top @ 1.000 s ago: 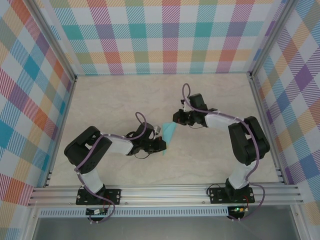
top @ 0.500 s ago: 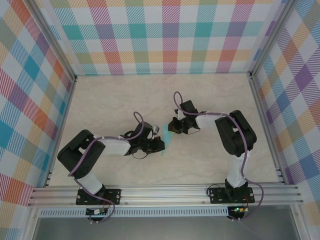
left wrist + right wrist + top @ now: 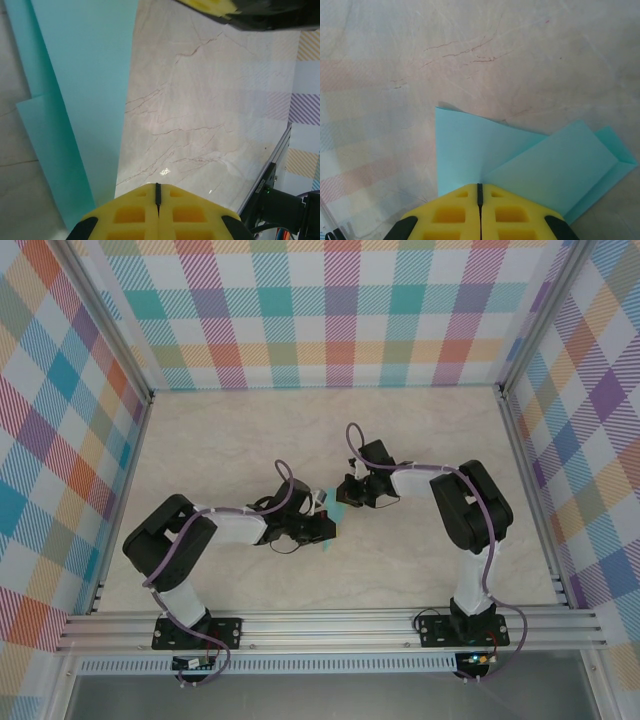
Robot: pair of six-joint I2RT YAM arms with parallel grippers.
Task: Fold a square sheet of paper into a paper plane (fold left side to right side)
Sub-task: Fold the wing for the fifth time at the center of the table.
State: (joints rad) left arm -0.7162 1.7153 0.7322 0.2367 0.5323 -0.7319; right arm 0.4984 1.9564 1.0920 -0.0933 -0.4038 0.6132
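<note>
The paper plane (image 3: 337, 506) lies mid-frame between the hands: right hand (image 3: 480, 186) clamped on it, left hand (image 3: 158, 186) pressed together beside it. The right hand has come down since earlier

1. We see the paper plane (image 3: 470, 150) as thin matt paper, sharply creased.
2. We see the table (image 3: 200, 115) as smooth, marble-patterned, faintly glossy.
3. We see the frame rail (image 3: 330, 625) as ribbed bare metal.

Light turquoise paper plane (image 3: 470, 150), cream brown-veined table (image 3: 250, 430), pastel multicolour plaid walls (image 3: 340, 310), black-and-white arms (image 3: 478, 505).
</note>
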